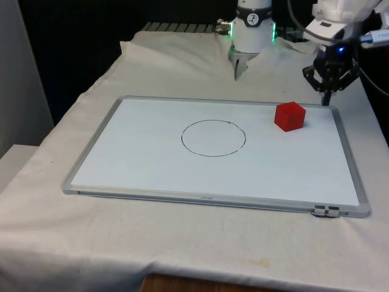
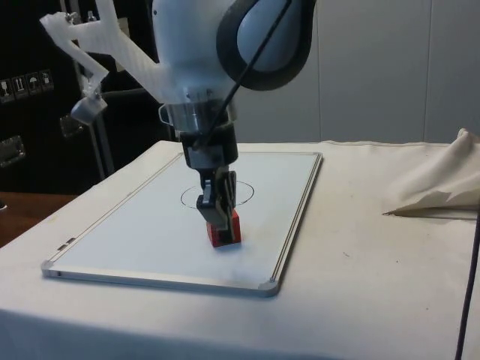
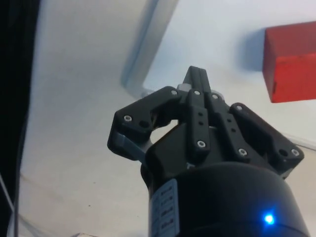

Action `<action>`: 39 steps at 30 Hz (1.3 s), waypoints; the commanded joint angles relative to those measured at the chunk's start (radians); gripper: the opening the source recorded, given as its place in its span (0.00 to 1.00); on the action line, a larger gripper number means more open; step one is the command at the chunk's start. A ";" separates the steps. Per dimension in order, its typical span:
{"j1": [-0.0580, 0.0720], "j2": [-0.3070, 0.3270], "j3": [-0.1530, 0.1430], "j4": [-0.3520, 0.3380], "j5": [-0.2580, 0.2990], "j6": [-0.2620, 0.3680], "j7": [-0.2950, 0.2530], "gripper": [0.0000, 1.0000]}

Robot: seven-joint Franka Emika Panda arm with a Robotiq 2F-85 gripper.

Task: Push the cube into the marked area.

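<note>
1. A red cube (image 1: 289, 116) sits on a white board (image 1: 152, 170) that lies flat on the cloth-covered worktop (image 1: 55, 243). The cube is well apart from the drawn circle (image 1: 213, 138), toward the front view's right, near the board's far corner.
2. The push looks barely begun, if at all: the whole stretch to the circle remains.
3. The black hand (image 1: 328, 92) hangs just beyond the cube at the board's edge, fingers clenched together, grasping nothing.
4. The front view shows a clear gap between hand and cube; in the side view the hand (image 2: 214, 210) overlaps the cube (image 2: 226, 229), so contact cannot be judged there.
5. The wrist view shows the closed fingertips (image 3: 196, 79) aimed at the board's corner beside the cube (image 3: 291, 61).
</note>
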 commanded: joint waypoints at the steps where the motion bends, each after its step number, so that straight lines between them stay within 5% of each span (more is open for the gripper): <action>1: -0.002 0.004 -0.009 -0.007 -0.013 0.013 0.000 0.00; 8: -0.005 0.015 -0.029 -0.010 -0.053 0.000 0.002 0.00; 17: 0.001 0.025 -0.061 0.002 -0.157 -0.011 0.074 0.00; 18: -0.007 0.020 -0.049 -0.004 -0.142 -0.005 0.060 0.00; 24: -0.001 0.031 -0.073 0.019 -0.238 -0.035 0.140 0.00; 28: -0.010 0.030 -0.065 0.018 -0.244 -0.037 0.145 0.00; 29: -0.003 0.034 -0.077 0.027 -0.273 -0.050 0.170 0.00; 39: -0.005 0.039 -0.088 0.047 -0.353 -0.098 0.240 0.00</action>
